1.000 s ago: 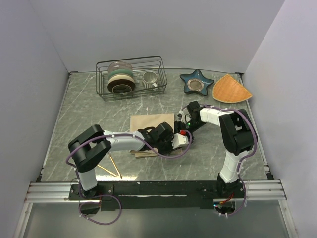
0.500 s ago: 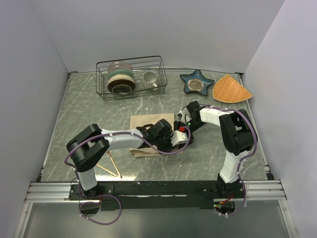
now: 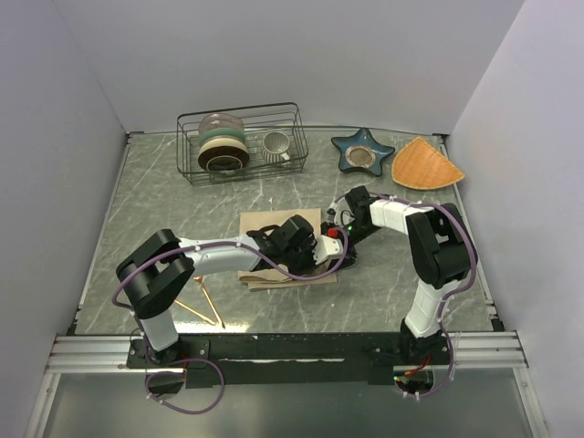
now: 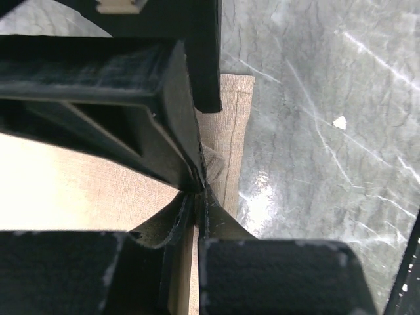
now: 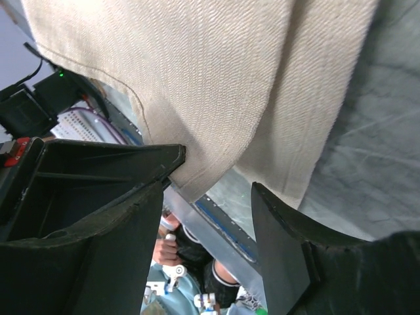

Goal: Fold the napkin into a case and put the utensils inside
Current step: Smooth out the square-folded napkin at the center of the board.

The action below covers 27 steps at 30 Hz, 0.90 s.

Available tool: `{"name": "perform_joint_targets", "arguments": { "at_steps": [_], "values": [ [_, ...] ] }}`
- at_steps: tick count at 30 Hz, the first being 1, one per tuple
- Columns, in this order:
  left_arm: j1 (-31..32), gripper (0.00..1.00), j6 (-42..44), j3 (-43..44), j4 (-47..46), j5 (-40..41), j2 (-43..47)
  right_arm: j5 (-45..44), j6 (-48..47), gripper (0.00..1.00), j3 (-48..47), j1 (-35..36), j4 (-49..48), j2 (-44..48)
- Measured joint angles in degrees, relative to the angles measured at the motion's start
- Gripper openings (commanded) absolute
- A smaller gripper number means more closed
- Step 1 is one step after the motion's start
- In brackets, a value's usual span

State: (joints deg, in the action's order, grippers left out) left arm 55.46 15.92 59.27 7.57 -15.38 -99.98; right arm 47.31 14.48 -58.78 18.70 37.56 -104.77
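The beige napkin [image 3: 274, 223] lies partly folded at mid-table, with stacked layers along its near edge [image 3: 278, 279]. My left gripper [image 3: 319, 248] sits at the napkin's right side. In the left wrist view its jaws [image 4: 200, 190] are shut, pinching a raised fold of the napkin [image 4: 65, 190] at the hem. My right gripper [image 3: 340, 225] is just beyond, at the same right edge. Its jaws [image 5: 218, 172] stand open, with a lifted napkin corner [image 5: 197, 79] hanging between the fingers and touching one. Two gold utensils [image 3: 203, 306] lie crossed near the left arm's base.
A wire rack [image 3: 239, 109] holding bowls and a mug stands at the back. A blue star-shaped dish [image 3: 362, 151] and an orange wedge mat [image 3: 425, 164] lie at the back right. Walls close in on both sides.
My left gripper barely moved at the napkin's right hem and closed on the cloth. The right arm has barely moved.
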Motion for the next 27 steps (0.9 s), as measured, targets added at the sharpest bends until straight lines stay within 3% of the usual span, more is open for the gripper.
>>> {"name": "perform_joint_targets", "arguments": {
  "at_steps": [19,25,27],
  "values": [
    [-0.3,0.06,-0.6,0.0,1.1,0.2,1.3,4.4,3.3,0.55,-0.1,-0.3,-1.3,-1.5],
    [-0.3,0.07,-0.6,0.0,1.3,0.2,1.3,4.7,4.2,0.46,-0.9,-0.3,-1.6,-3.2],
    [-0.3,0.07,-0.6,0.0,1.2,0.0,1.3,4.8,4.5,0.39,-1.4,-0.3,-1.9,-4.1]
  ]
}}
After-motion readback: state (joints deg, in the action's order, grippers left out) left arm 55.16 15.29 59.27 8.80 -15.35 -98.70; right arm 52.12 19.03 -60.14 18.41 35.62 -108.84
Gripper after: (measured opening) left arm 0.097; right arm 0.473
